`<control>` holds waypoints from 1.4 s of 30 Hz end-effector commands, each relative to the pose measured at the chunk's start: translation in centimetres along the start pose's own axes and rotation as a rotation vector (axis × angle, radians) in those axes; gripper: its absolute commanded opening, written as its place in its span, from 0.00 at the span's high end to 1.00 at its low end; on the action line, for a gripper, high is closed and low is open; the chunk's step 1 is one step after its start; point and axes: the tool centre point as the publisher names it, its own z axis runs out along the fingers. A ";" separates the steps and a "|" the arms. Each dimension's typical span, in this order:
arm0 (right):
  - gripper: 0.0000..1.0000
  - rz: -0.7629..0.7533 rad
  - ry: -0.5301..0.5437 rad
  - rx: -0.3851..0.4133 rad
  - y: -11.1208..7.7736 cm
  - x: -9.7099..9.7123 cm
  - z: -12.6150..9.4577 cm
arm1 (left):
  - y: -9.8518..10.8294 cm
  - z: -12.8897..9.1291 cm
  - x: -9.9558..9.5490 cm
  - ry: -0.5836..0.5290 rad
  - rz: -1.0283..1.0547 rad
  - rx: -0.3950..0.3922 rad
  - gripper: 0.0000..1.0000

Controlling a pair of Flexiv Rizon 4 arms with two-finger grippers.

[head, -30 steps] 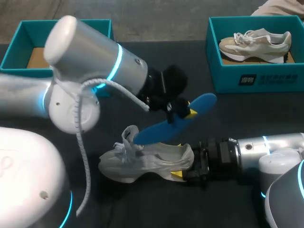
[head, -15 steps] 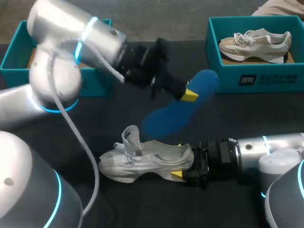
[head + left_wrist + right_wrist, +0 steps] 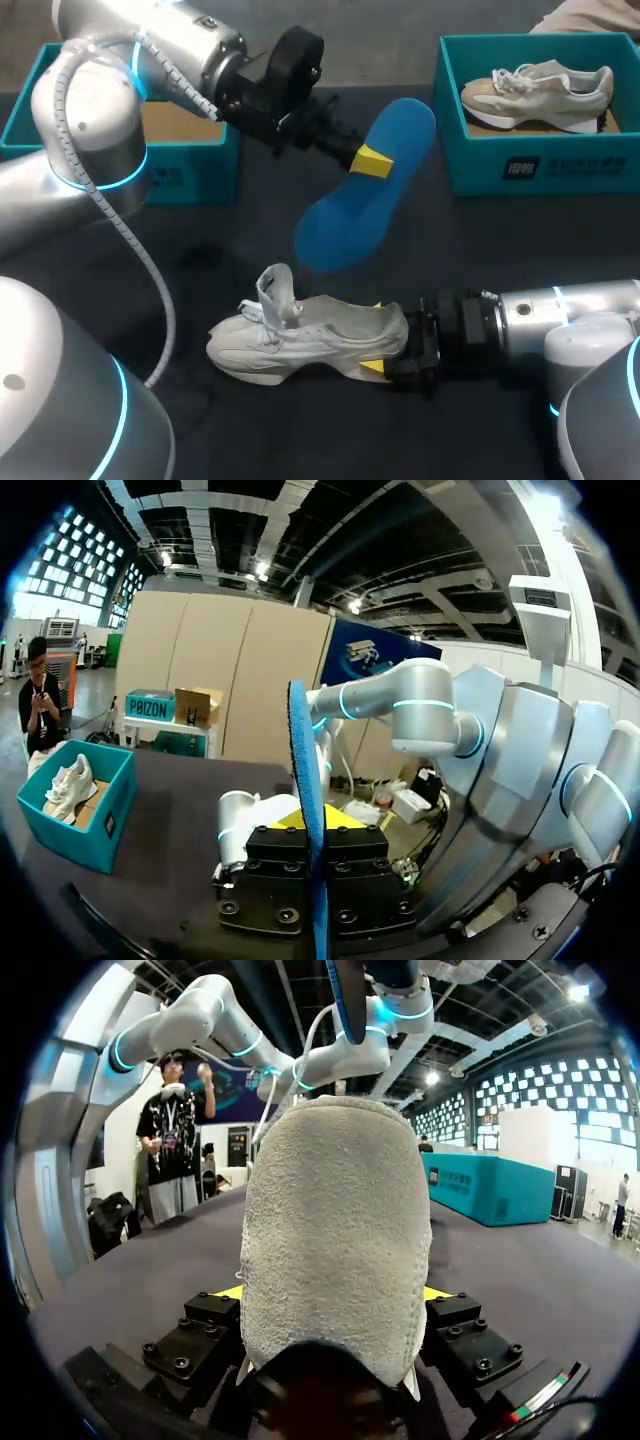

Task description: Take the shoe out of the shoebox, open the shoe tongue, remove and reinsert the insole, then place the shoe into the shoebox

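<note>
1. Your left arm is coming in over the dark tabletop (image 3: 520,240). Its tool (image 3: 372,160) is clamping a blue insole (image 3: 350,215), with one yellow tip showing against the insole's upper half.
2. The insole is hanging tilted in the air, above the tabletop between the two boxes and apart from the shoe (image 3: 290,335) below it.
3. In the left wrist view, the insole is standing edge-on between the left tool's fingers, which are pressing on it from both sides.
4. Your right tool (image 3: 376,337) is gripping the shoe's heel, with one yellow tip on each side of it. In the right wrist view, the suede heel is filling the space between the two fingers.
5. The pale grey shoe is lying on the tabletop in front of you. Its toe is pointing toward your left, and its tongue and laces are sticking up.
6. The teal left shoebox (image 3: 40,100) is sitting at the far left, partly hidden by your left arm, with its brown floor showing.
7. The teal right shoebox (image 3: 500,165) is sitting at the far right, and a beige second shoe (image 3: 540,85) is lying in it.
</note>
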 end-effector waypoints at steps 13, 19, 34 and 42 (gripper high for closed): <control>1.00 0.001 0.002 0.006 0.2 0.1 0.0 | -1.5 -0.6 1.6 -0.091 0.013 0.103 1.00; 1.00 0.001 0.002 0.006 0.2 0.1 0.0 | -4.5 -2.5 3.7 -0.205 0.009 0.265 1.00; 1.00 0.001 0.002 0.006 0.2 0.1 0.0 | -6.5 -5.0 8.9 -0.321 -0.039 0.365 1.00; 1.00 0.001 0.002 0.006 0.2 0.1 0.0 | -7.6 -6.0 10.0 -0.317 -0.036 0.359 1.00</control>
